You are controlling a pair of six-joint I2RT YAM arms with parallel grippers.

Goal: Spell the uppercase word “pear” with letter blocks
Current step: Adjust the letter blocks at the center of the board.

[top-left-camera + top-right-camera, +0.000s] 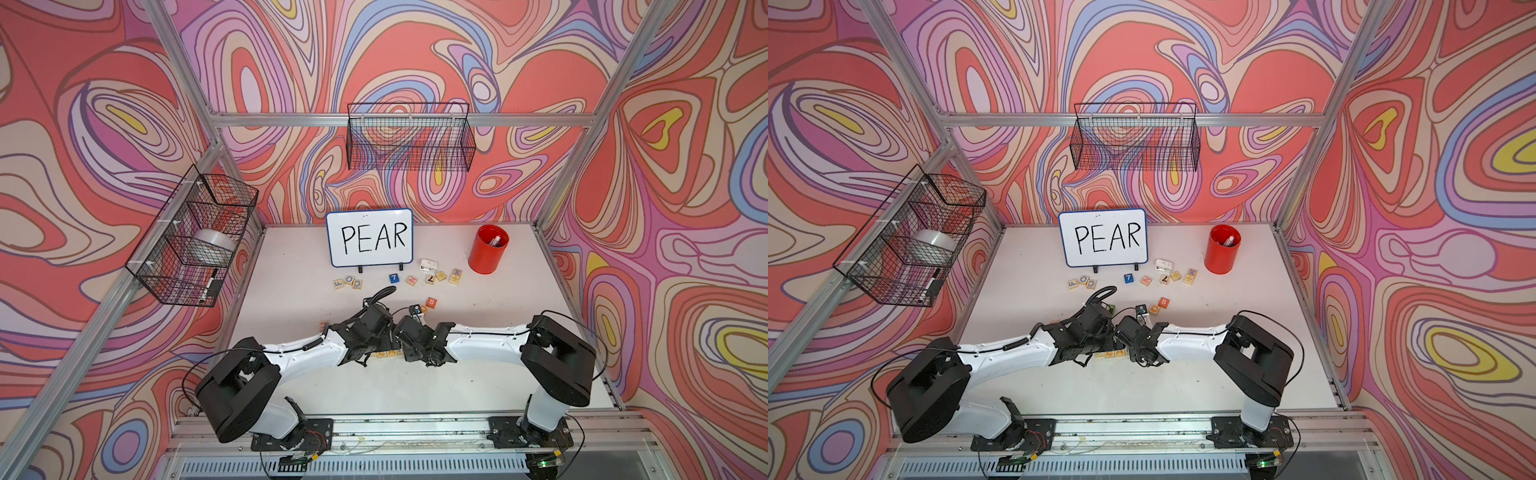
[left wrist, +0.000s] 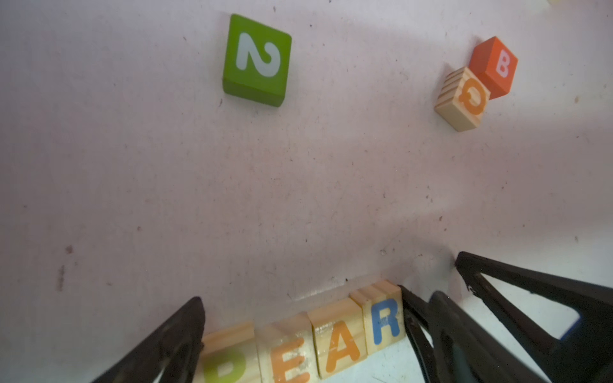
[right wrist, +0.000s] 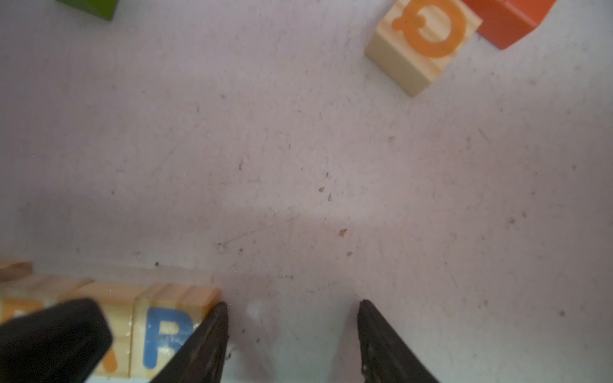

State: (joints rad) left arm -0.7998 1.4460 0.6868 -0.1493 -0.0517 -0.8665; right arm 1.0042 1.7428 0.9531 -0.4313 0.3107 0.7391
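Note:
The four letter blocks lie side by side in a row reading P [image 2: 229, 361], E [image 2: 288, 354], A [image 2: 338, 341], R [image 2: 384, 318]. In both top views the row [image 1: 384, 353] shows only as a sliver between the two wrists. My left gripper [image 2: 316, 296] is open wide and straddles the whole row, one finger beside the P end and the other beyond the R end. My right gripper [image 3: 293, 302] is open with only bare table between its fingers. One of its fingertips [image 3: 219, 318] rests against the outer side of the R block [image 3: 166, 335].
A green block marked 2 [image 2: 257, 59], an orange B block [image 2: 496, 66] and a wooden Q block [image 2: 464, 99] lie farther back. Behind them stand a whiteboard reading PEAR [image 1: 370, 237], a red cup [image 1: 488, 249] and several loose blocks [image 1: 348, 283]. Wire baskets [image 1: 409, 137] hang on the walls.

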